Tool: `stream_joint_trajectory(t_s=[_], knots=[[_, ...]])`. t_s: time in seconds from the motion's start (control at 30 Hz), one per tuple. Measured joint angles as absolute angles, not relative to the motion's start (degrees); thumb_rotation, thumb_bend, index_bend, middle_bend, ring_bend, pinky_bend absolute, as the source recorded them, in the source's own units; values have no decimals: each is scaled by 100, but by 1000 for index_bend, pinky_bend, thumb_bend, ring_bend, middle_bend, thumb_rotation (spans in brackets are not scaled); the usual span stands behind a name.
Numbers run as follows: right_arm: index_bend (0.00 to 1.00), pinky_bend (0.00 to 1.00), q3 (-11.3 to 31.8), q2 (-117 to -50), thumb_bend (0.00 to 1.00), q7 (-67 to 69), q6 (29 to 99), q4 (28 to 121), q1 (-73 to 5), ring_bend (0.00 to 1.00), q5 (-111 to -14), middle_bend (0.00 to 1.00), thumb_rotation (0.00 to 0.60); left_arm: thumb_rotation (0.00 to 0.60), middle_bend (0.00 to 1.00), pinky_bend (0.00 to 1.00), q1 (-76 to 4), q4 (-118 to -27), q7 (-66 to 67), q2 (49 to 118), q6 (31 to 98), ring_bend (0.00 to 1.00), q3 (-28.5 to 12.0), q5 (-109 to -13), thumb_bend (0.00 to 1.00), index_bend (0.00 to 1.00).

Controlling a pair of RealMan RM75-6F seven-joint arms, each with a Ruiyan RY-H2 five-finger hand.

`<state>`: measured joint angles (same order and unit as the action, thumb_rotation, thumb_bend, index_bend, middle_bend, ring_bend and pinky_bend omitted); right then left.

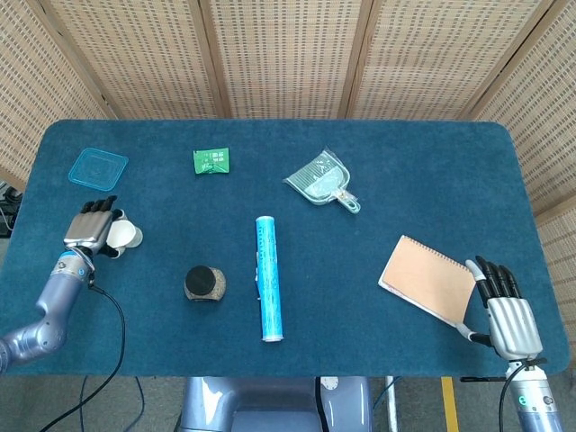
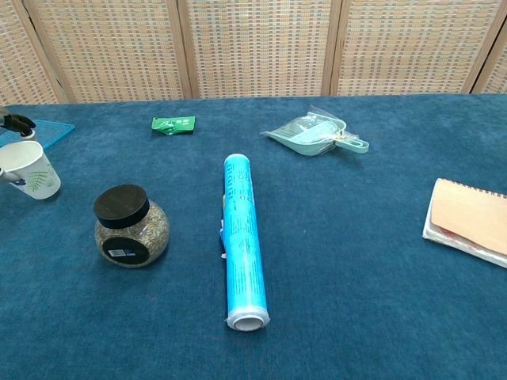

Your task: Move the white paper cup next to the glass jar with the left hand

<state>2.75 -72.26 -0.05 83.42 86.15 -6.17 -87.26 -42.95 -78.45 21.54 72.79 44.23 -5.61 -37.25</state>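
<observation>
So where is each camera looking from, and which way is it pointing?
Head view: up high, looking almost straight down at the table; shows the left hand at the paper cup and the right hand by the notebook.
Chest view: low at the table's near edge, facing the wicker screens; only left-hand fingers peek in.
Both show the cup, glass jar, blue roll and notebook.

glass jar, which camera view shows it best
The chest view: the glass jar is seen from the side, with its black lid, speckled contents and label clear. The head view looks straight down on it, so it shows mostly the dark lid and a rim of the body.
</observation>
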Motion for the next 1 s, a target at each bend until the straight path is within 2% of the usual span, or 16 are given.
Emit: stream_joint_trajectory(t_s=[0.3,0.63,0.83,1.0], knots=[[0,0,271,-7206,4,15,8351,8635,-612,0,-8733,0,600,600,0,0,-3970,-9135,1764,6702,4951,0,-548,-4999,299,307],[0,0,280,-7199,4,37,8365,8641,-603,0,-8722,0,600,600,0,0,-3426,-10524,1386,6104,5601,0,-122,-6975,297,298],[0,0,281,-7198,5,45,8361,8634,-608,0,-8731,0,600,600,0,0,-3101,-10870,1238,5728,5835,0,230,-7674,296,295],[0,0,267,-7205,4,19,8371,8649,-608,0,-8761,0,600,600,0,0,-3000,-10942,1072,5603,5909,0,333,-7982,296,296]])
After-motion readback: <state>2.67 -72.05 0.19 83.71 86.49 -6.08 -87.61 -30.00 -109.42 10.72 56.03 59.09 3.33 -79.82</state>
